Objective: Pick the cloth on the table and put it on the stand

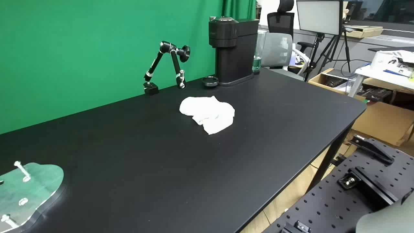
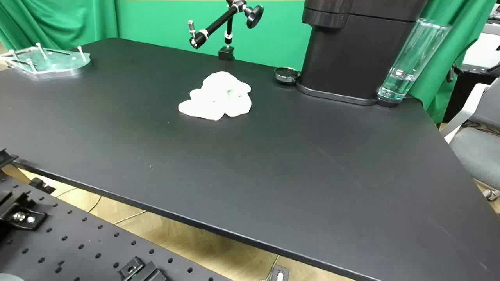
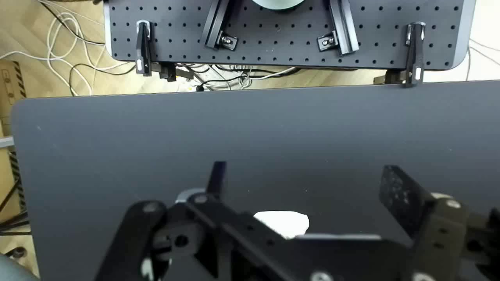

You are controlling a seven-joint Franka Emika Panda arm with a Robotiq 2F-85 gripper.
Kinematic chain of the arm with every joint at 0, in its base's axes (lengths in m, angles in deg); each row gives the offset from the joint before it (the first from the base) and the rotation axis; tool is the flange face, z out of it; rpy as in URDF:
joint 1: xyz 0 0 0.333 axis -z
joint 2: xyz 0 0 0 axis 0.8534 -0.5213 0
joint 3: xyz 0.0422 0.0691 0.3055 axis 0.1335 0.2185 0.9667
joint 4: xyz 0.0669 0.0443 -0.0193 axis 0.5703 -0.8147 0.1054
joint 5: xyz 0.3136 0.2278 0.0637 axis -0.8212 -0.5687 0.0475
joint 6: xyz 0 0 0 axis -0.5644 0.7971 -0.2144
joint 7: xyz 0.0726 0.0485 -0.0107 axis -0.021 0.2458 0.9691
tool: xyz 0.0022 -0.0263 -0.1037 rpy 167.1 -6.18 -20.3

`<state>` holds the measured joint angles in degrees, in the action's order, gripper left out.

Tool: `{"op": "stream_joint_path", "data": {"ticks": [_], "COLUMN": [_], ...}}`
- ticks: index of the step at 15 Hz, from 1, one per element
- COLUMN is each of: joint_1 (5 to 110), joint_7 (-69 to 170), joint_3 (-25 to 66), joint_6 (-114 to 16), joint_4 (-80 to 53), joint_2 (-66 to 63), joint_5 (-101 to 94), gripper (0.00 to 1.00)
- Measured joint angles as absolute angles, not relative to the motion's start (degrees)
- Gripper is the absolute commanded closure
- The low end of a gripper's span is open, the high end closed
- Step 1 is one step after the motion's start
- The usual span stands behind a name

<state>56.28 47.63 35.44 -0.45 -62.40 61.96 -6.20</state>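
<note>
Between the 2 parted fingers (image 3: 402, 199) of the gripper (image 3: 305, 168), free room ran down to the black tabletop (image 3: 156, 136). Farther out from it, past the white cloth (image 3: 287, 221), the jointed black stand (image 1: 176, 63) and coffee machine (image 1: 237, 51) stood as obstacles.

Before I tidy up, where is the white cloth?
The white cloth lies crumpled on the black table; in an exterior view it sits left of the coffee machine, in front of the jointed black arm.
</note>
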Motion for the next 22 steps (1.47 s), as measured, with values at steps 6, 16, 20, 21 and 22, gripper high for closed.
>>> {"op": "stream_joint_path", "data": {"ticks": [6,16,20,21,22], "joint_1": [56.28,58.42,61.72,62.27,62.68], "joint_7": [47.63,47.26,48.48,49.30,50.63], "joint_3": [35.44,33.93,29.27,27.89,26.51], "joint_6": [-0.59,-3.09,-13.14,-15.87,-18.64], "joint_4": [-62.42,-64.37,-69.12,-70.00,-70.63], "joint_2": [62.04,61.65,60.73,60.15,59.37], "joint_5": [-6.20,-1.80,5.76,7.07,8.22], "gripper": [0.00,0.00,0.00,0.00,0.00]}}
